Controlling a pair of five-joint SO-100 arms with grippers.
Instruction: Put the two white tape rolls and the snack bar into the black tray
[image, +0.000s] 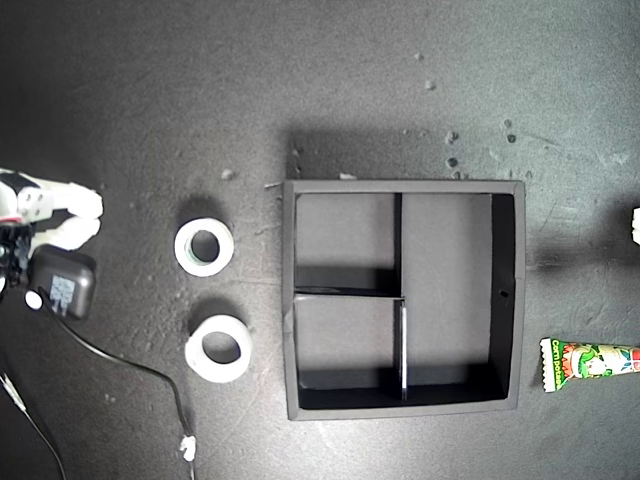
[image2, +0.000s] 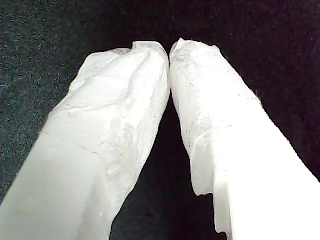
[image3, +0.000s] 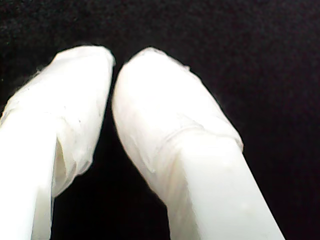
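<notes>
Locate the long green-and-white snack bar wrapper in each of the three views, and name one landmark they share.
Exterior view: the long green-and-white snack bar wrapper lies at the exterior view's right edge, apart from the square black tray, partly cut off by the frame.
First wrist view: not in it.
Second wrist view: not in it.
Shared landmark: only the dark speckled tabletop.

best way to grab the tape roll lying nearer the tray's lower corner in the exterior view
Grip the lower tape roll across its ring wall from above, one finger in the open centre and one outside. It lies flat on the table, so its sides offer little height. Its far side from the black tray looks clearest.
</notes>
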